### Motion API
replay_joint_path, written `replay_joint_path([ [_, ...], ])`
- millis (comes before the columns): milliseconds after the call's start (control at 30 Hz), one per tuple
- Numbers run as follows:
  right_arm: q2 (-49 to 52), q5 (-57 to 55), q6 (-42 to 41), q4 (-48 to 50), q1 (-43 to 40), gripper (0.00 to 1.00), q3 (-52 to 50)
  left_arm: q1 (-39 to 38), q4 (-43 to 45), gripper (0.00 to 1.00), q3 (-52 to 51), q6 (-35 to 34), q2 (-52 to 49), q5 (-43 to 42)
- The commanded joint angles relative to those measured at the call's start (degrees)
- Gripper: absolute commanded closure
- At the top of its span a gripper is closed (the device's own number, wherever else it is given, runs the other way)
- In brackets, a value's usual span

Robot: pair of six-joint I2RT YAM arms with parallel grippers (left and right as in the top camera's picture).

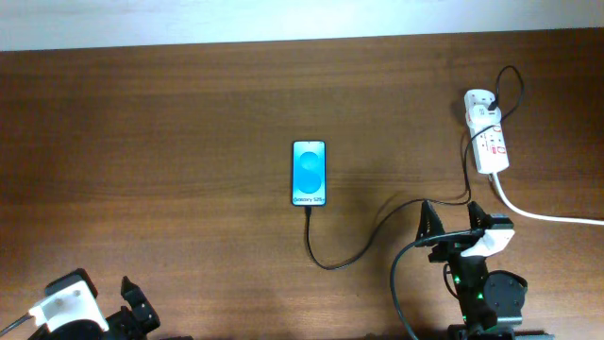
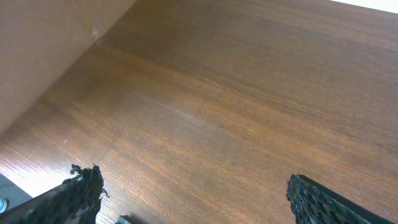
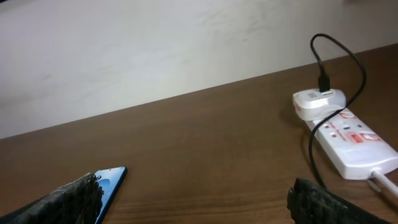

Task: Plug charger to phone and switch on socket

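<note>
The phone [image 1: 309, 173] lies flat mid-table with its blue screen lit; its corner shows in the right wrist view [image 3: 112, 180]. The thin black charger cable [image 1: 351, 247] runs from the phone's near end, loops right and goes up to the white adapter on the socket [image 1: 488, 134]. In the right wrist view the cable [image 3: 314, 149] arcs into the adapter on the socket [image 3: 348, 140]. My right gripper [image 1: 451, 219] is open and empty, near the cable, below the socket. My left gripper [image 1: 132, 297] is open and empty at the front left; in the left wrist view [image 2: 193, 193] it is over bare wood.
The socket's thick white cord [image 1: 547, 217] runs off to the right edge. A pale wall borders the table's far edge [image 1: 283, 42].
</note>
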State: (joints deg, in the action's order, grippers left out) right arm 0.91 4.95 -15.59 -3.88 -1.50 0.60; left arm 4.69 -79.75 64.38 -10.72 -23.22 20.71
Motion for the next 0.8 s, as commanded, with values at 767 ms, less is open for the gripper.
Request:
replay_joint_path([
  [767,-0.66,-3.93,16.85,-0.68,0.52,0.01,-0.28,0.35,0.09,0.01,-0.07,-0.50,0.09,-0.37],
])
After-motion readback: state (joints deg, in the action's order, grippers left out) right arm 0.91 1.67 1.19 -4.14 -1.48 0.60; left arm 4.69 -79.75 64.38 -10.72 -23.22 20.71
